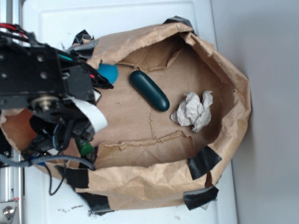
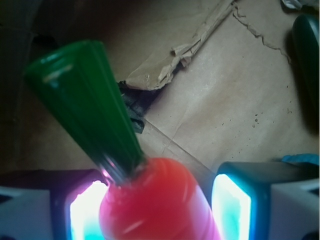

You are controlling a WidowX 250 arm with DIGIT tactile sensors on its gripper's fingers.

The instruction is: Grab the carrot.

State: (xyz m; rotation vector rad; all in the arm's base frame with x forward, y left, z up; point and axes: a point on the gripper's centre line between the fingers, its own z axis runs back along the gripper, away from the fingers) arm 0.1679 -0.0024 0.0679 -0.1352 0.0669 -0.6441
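Observation:
The carrot [image 2: 162, 212] fills the bottom middle of the wrist view, glossy orange-red, with its dark green stem [image 2: 85, 100] pointing up and left. My gripper [image 2: 156, 189] is shut on the carrot's thick end, with a lit pad on each side of it. In the exterior view the gripper [image 1: 77, 140] is low at the left side of the brown paper bag [image 1: 224, 140]. Only the green stem [image 1: 85, 147] shows below it; the orange body is hidden by the arm.
A dark green oblong toy [image 1: 149, 91] lies mid-bag and shows at the wrist view's right edge [image 2: 306, 55]. Crumpled white paper [image 1: 194, 111] lies to its right. A blue object [image 1: 108, 72] sits by the arm. Black tape [image 1: 204, 161] holds the bag's raised walls.

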